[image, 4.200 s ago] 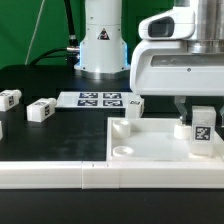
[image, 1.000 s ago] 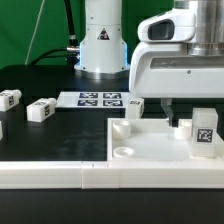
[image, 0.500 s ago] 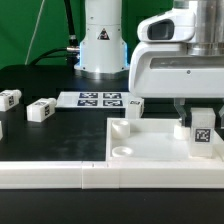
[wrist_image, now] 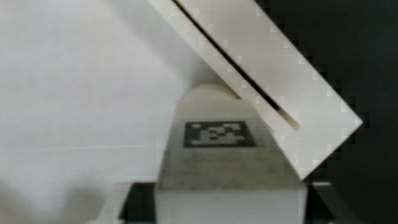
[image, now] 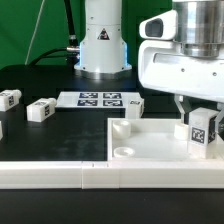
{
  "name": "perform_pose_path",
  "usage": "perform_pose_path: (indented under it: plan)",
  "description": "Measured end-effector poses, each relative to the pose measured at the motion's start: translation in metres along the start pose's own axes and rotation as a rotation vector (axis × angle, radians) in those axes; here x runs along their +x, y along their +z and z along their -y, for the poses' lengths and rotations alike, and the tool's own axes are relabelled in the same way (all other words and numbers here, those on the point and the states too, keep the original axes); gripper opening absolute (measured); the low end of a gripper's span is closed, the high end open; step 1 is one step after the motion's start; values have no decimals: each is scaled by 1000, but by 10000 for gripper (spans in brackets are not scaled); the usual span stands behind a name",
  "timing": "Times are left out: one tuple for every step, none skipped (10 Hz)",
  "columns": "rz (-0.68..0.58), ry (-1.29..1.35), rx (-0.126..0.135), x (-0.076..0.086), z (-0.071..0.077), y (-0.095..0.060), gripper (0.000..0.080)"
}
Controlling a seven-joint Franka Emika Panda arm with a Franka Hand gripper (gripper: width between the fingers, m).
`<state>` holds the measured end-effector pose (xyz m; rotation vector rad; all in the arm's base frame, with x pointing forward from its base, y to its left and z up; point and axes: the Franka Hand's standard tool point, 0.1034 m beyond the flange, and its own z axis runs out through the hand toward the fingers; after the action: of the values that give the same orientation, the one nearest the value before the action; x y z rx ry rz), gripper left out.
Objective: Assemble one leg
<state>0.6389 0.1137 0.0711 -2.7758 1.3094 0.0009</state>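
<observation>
My gripper is shut on the leg, a small white block with a marker tag facing the camera. It holds the leg upright over the corner of the big white panel at the exterior view's right. In the wrist view the leg fills the space between my two dark fingers, with its tag on the face toward the camera and the panel behind it. Whether the leg's foot sits in the corner socket is hidden.
Four loose legs lie on the black table. The marker board lies by the robot base. A long white rail runs along the front. An empty round socket shows on the panel.
The hand has turned about its upright axis with the leg in it, so the tag now sits tilted. The leg stays over the same panel corner.
</observation>
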Motion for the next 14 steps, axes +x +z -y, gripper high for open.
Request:
perform_pose_path:
  plan:
    - [0,86,0,0,0,0,291]
    - [0,198,0,0,0,0,291]
    - [0,299,0,0,0,0,291]
    - [-3,448,1,-1,0,0,291]
    - [-3,558,0,-1,0,0,291]
    - [6,648,3,0,-1,0,291]
    - [6,682,3,0,-1,0,291]
    - [13,789,5,-1,0,0,291]
    - [14,846,5,-1,0,0,291]
    - [14,855,5,-1,0,0,291]
    - [14,844,5,-1,0,0,338]
    - [14,825,5,-1,0,0,338]
    - [14,765,5,-2,0,0,546]
    - [15,761,4,-2,0,1,617]
